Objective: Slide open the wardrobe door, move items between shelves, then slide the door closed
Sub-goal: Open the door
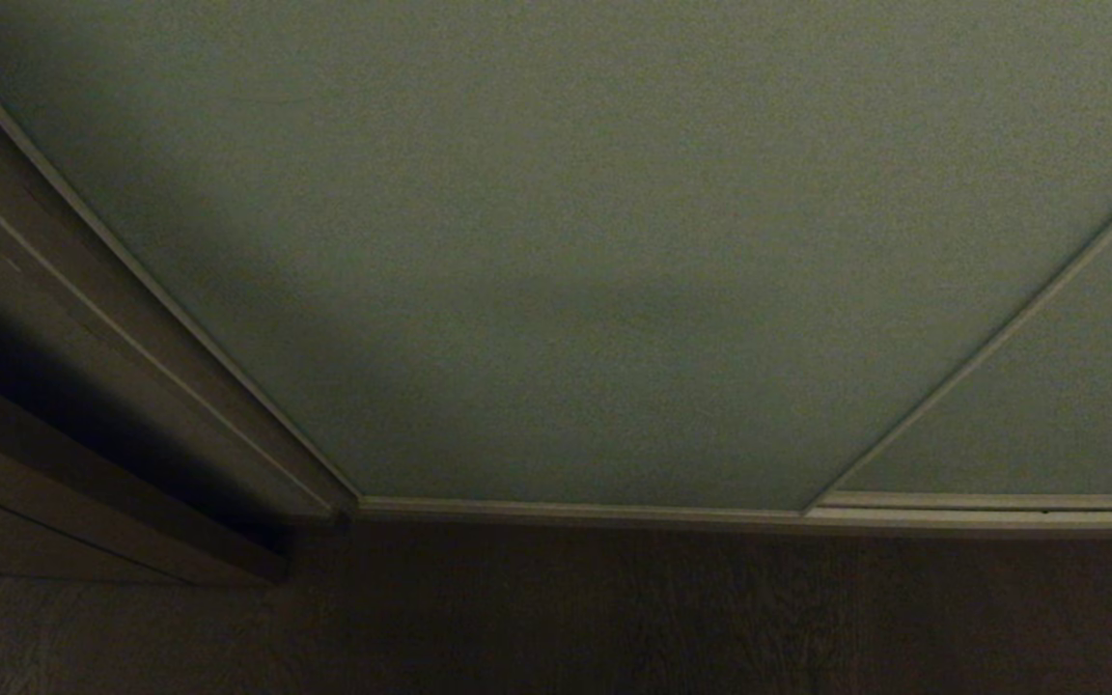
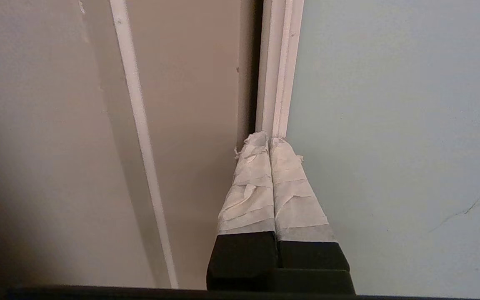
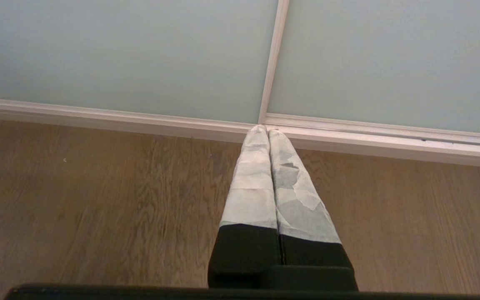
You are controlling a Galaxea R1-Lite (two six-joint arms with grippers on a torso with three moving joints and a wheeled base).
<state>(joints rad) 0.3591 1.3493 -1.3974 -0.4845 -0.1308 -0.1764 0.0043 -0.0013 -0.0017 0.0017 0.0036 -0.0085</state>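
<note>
Pale grey-green sliding wardrobe door (image 2: 394, 125) is still closed, its upright silvery edge at twelve o'clock from the left gripper (image 2: 269, 139), fingers pressed together, empty, at that edge. Right gripper (image 3: 265, 129), likewise closed, hangs over the floor (image 3: 77, 200).

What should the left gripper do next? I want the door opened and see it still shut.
Probably ease the shut left gripper into the dark gap beside the door frame and push sideways on that edge. Its taped tips point right at the frame, and the door is still closed. The right gripper is shut, pointing at the floor.
</note>
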